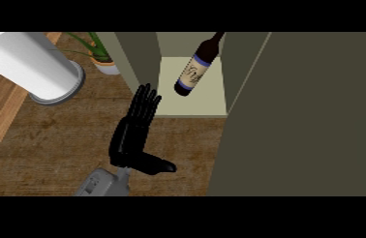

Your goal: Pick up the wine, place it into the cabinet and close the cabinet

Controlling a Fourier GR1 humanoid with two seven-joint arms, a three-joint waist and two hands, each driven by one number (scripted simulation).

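Left hand: black hand (136,130) on a grey forearm (103,182) rising from the lower edge, flat over the brown wooden tabletop (64,145); fingers (146,100) straight and close together, tips at the cabinet's front edge, thumb out to the side, holding nothing.
Right hand: not visible.
Wine: dark glass wine bottle with a white and blue label (194,72), tilted, inside the open olive-green cabinet (193,104) on its pale shelf.
Cabinet door: large olive panel (300,116), cut off at the right edge.
Also: white cylinder (39,67); potted green plant (102,55), partly cut off.
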